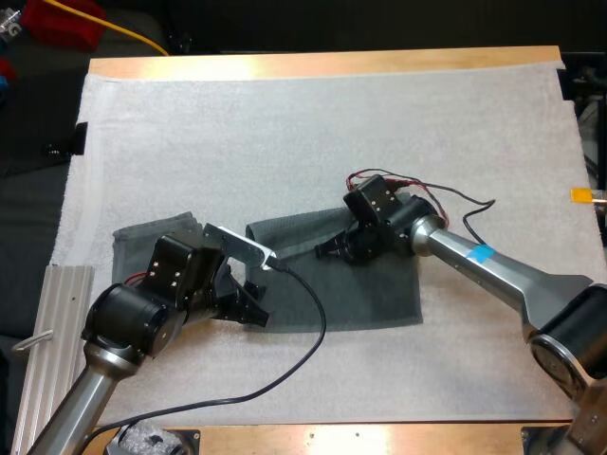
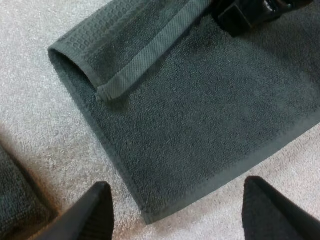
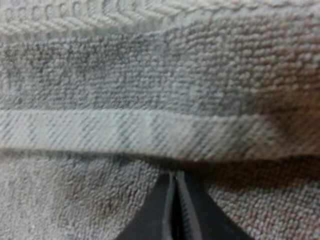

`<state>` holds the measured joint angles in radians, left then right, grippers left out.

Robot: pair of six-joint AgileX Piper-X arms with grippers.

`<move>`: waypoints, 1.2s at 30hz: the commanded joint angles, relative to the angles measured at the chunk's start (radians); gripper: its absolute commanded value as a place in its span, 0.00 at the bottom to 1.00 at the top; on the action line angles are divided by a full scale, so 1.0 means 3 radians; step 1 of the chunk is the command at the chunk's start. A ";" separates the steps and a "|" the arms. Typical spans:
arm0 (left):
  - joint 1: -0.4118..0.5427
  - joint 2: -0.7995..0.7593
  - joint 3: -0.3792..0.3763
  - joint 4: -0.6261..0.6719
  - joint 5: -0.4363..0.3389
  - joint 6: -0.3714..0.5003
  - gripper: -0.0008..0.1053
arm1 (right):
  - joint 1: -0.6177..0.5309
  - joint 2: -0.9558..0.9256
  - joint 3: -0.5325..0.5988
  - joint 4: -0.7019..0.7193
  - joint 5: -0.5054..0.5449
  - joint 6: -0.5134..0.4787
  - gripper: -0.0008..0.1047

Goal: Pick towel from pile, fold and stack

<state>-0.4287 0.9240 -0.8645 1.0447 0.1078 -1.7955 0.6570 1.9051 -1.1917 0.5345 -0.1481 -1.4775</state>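
A dark grey-green towel (image 1: pixel 365 289) lies flat on the mat's middle, its far edge folded over as a flap (image 2: pixel 145 55). My left gripper (image 1: pixel 248 308) hovers open over the towel's near left corner (image 2: pixel 150 217), fingers (image 2: pixel 97 210) wide apart and clear of the cloth. My right gripper (image 1: pixel 332 249) rests on the towel just in front of the folded flap, its fingers touching each other with their tips at the towel's pale hem band (image 3: pixel 150 135). From the left wrist it appears as a black shape (image 2: pixel 250 12) on the towel beside the flap. A second dark towel (image 1: pixel 137 242) lies under my left arm.
The white mat (image 1: pixel 285 123) covers most of the wooden table (image 1: pixel 322 64). A ribbed metal rail (image 1: pixel 52 322) lies along the mat's left side near my left arm. Bare mat stretches beyond the towels and in front of them.
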 commanded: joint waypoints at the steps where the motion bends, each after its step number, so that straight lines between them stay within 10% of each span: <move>1: -0.0012 -0.0006 -0.0020 0.0016 0.0005 0.0022 0.51 | -0.0028 0.0036 -0.0025 -0.0025 0.0043 0.0002 0.01; 36: -0.0012 -0.0006 -0.0020 0.0016 0.0005 0.0022 0.51 | -0.0125 0.0513 -0.0612 -0.0375 0.0198 0.0229 0.01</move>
<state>-0.4287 0.9240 -0.8645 1.0447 0.1078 -1.7955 0.6258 2.0521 -1.3673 0.4245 -0.0909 -1.4061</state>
